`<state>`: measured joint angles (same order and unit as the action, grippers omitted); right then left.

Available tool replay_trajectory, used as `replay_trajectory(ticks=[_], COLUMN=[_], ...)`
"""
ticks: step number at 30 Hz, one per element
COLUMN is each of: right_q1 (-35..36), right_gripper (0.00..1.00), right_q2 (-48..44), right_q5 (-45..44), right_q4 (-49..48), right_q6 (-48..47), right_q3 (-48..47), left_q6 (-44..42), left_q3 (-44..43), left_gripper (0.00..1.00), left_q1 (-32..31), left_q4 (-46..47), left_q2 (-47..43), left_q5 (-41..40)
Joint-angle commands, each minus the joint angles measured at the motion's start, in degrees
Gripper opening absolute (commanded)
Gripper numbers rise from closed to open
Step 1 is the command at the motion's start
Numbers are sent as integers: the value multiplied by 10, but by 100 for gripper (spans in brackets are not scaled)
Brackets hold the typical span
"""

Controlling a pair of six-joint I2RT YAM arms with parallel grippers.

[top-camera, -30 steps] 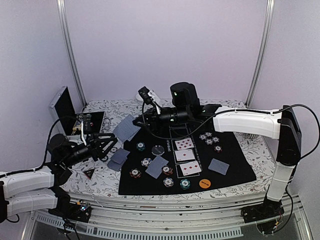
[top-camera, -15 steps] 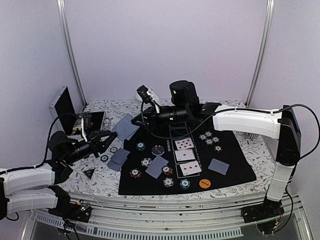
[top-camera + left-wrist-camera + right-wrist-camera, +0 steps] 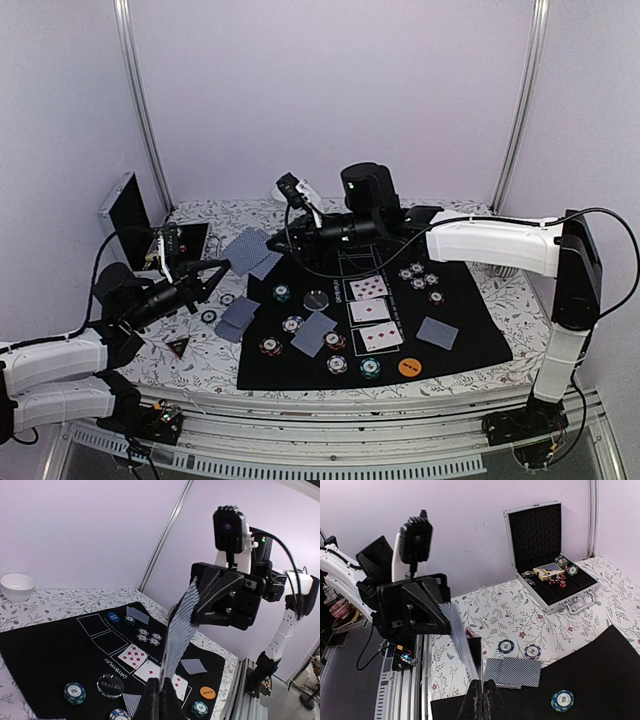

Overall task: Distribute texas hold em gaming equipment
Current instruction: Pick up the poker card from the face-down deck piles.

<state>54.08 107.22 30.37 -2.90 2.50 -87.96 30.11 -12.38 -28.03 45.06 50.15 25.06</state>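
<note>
Two overlapping grey-blue-backed playing cards hang in the air between both arms above the mat's left edge. My left gripper (image 3: 220,267) is shut on the near-left end of one, and my right gripper (image 3: 273,243) is shut on the far end of the other. In the left wrist view the cards run edge-on from my gripper (image 3: 159,681) up to the right arm's jaws. The right wrist view shows the same cards (image 3: 459,630) rising from my gripper (image 3: 482,682). Three face-up cards (image 3: 371,311), striped chips (image 3: 292,324), a dealer disc (image 3: 316,299) and an orange disc (image 3: 408,367) lie on the black mat (image 3: 470,345).
The open silver case (image 3: 132,222) stands at the back left with chips inside. Two chips (image 3: 228,299) and a black-red triangle marker (image 3: 178,346) lie on the floral cloth. Face-down cards (image 3: 237,315) straddle the mat's left edge. A white bowl (image 3: 17,586) sits at the back.
My left gripper was open a second ago; it has closed on one card's near end. The cards sit slightly higher and further left. The right arm has barely moved.
</note>
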Motion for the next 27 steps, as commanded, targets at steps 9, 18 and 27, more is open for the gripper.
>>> replay_trajectory(ticks=[9, 18, 27], right_q1=[-74, -263, -295], right_gripper=[2, 2, 2], right_q2=[7, 134, 316], right_q5=[-30, -124, -68], right_q4=[7, -36, -3], right_q6=[37, 319, 355], right_q3=[33, -18, -175], left_q6=[16, -13, -23], left_q3=[5, -28, -32], left_gripper=[0, 0, 0], left_q1=[-3, -7, -12], left_q4=[10, -70, -98], left_q2=[3, 53, 56], left_q5=[8, 3, -10])
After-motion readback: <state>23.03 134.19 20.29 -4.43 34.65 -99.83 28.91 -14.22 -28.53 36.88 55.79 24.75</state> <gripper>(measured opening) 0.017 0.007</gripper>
